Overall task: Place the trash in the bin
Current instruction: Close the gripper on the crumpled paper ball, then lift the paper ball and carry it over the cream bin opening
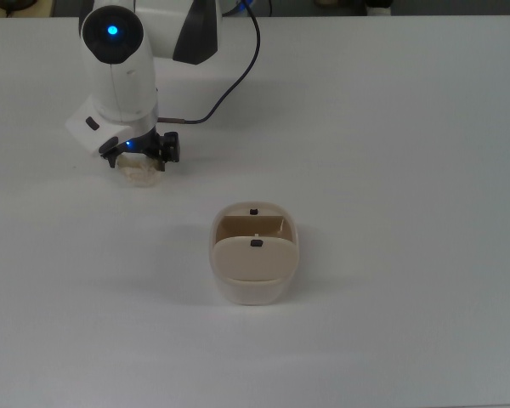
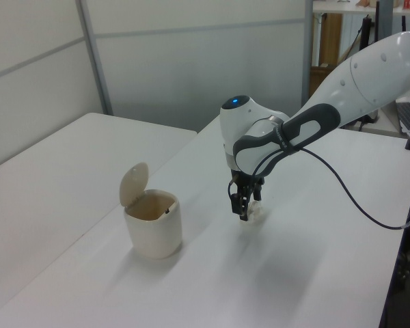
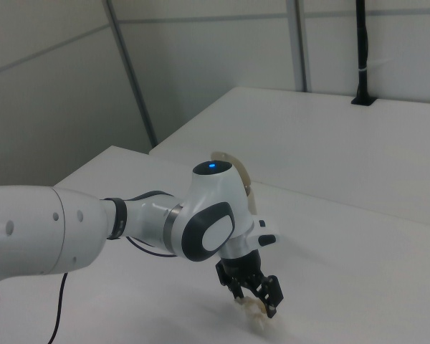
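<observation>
The crumpled paper wad lies on the white table, well apart from the swing-lid bin — up and toward the top view's left of it. The gripper is low over the wad; in the top view the paper shows only as a pale lump peeking out just below the black fingers. In the left view the wad sits just beside and behind the fingertips, with the gripper pointing straight down at it. In the right view the fingers stand apart, flanking the top of the wad rather than pinching it — spread, nothing gripped yet.

The wad is lumpy with no clear long axis, so approach direction matters little. The bin's lid is tipped up, leaving the mouth open. The carry would run toward the top view's lower right.
</observation>
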{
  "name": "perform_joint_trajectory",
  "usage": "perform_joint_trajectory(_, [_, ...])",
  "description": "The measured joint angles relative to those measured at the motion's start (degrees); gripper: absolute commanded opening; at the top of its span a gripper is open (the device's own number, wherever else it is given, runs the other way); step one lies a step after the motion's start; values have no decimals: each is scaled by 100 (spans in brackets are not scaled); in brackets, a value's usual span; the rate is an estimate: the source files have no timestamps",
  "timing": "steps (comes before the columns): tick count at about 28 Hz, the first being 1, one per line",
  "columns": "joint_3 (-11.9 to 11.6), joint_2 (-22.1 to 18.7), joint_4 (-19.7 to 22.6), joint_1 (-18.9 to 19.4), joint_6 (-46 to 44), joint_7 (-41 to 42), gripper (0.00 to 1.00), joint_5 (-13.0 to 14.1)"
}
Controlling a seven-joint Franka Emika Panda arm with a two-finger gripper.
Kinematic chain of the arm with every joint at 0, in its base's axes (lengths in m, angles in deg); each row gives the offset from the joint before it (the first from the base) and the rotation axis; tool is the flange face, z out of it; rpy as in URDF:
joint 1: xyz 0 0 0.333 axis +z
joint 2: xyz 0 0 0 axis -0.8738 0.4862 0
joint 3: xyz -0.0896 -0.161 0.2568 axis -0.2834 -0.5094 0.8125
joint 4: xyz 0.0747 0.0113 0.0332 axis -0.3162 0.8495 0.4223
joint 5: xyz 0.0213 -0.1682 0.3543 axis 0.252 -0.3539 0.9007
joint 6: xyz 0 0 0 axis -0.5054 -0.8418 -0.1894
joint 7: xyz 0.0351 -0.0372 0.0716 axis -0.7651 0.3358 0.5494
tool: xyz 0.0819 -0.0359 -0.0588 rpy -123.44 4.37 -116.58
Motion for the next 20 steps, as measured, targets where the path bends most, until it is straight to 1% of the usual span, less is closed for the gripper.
perform_joint_trajectory(2, [0,0,10,0,0,0,20,-32])
perform_joint_trajectory(4, [0,1,24,0,0,0,10,-38])
perform_joint_trajectory(5, [0,1,32,0,0,0,4,-38])
perform_joint_trajectory(7, [0,1,45,0,0,0,1,-38])
perform_joint_trajectory(10, [0,0,47,2,3,0,0,-38])
perform_joint_trajectory(16, [0,-18,20,2,38,-30,0,-38])
perform_joint_trajectory(20, [0,-37,-84,2,39,-69,0,-38])
